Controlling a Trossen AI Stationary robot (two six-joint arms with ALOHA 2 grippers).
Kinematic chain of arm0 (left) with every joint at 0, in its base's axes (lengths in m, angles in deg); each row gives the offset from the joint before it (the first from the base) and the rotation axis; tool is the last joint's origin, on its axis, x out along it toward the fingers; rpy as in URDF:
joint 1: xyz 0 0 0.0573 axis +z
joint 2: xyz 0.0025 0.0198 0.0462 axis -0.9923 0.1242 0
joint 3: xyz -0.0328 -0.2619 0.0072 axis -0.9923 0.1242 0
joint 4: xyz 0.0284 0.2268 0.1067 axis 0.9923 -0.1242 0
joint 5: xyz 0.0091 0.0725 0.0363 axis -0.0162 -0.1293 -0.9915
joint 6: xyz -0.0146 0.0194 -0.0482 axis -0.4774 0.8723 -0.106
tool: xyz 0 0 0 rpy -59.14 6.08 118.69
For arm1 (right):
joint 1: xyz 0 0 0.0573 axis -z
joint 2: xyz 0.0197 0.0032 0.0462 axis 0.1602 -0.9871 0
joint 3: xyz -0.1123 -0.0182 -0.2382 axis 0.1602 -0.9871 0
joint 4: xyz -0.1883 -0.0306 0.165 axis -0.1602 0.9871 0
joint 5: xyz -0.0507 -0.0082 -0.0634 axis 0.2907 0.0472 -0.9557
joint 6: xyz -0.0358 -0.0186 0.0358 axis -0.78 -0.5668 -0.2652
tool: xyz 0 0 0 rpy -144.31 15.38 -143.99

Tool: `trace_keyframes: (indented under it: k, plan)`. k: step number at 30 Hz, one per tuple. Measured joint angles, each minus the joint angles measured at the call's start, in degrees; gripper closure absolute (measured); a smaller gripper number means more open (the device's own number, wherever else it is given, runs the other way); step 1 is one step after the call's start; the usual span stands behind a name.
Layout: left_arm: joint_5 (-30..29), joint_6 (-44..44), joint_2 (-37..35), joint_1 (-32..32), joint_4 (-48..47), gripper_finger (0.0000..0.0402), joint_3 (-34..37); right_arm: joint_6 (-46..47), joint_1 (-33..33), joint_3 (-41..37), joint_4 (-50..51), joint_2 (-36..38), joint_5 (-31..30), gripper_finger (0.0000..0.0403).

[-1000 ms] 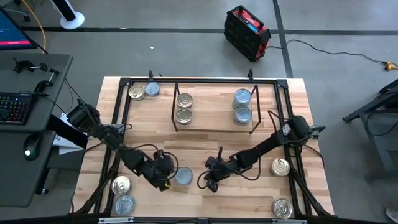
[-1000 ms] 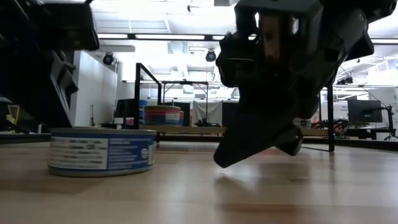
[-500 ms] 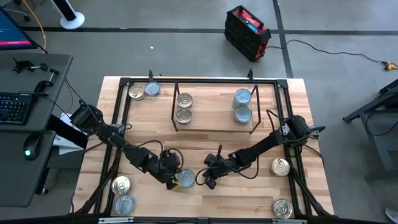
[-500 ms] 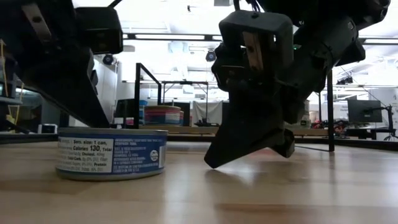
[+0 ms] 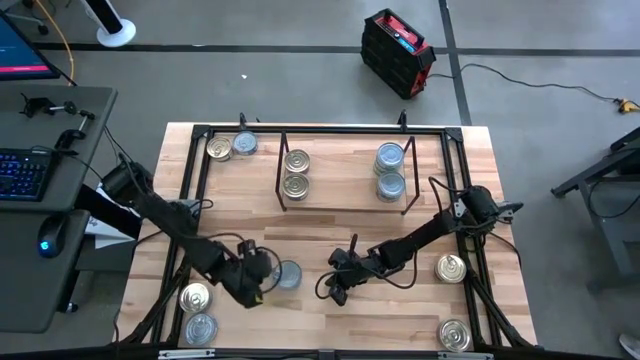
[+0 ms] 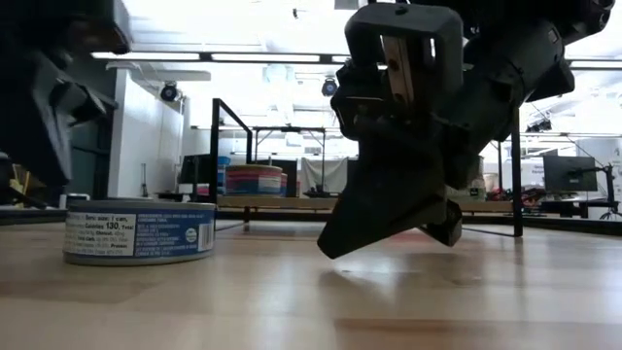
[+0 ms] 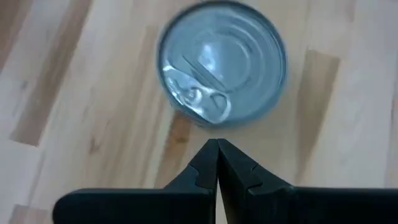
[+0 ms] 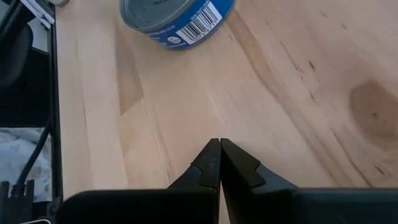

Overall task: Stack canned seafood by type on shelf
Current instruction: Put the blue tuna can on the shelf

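Grippers both have their fingers pressed together: the left gripper sits just beside a silver-blue tin on the table, not holding it. The right gripper hovers nearby, holding nothing. More tins stand on the shelf.

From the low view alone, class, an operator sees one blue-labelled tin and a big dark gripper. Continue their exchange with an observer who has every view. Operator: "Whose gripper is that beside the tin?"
Observer: The right gripper. From above, it sits right of the tin, apart from it.
Operator: Is it open?
Observer: No, its wrist view shows it shut on nothing.
Operator: And the shelf?
Observer: The shelf holds two gold-lidded tins near its left end and two silver-blue tins near its right.
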Motion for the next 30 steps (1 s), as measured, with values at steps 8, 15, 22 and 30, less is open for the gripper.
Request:
trace_keyframes:
  k: [8,15,22,30]
  plan:
    - [-2.1,-0.1,8.5,1.1,4.0,0.0401,0.0,0.8,0.1,0.0,-1.5,0.0,-0.5,0.0403]
    - [-1.7,-2.2,11.8,3.8,9.7,0.0401,-0.4,0.5,0.0,0.0,-2.9,0.1,0.4,0.0403]
    - [-3.3,0.7,12.8,4.4,19.2,0.0401,-1.6,-0.7,-1.6,0.0,1.3,1.5,1.2,0.0403]
    - [-3.5,5.0,17.3,6.2,27.5,0.0401,-5.9,-0.6,-2.3,0.0,3.4,1.7,1.5,0.0403]
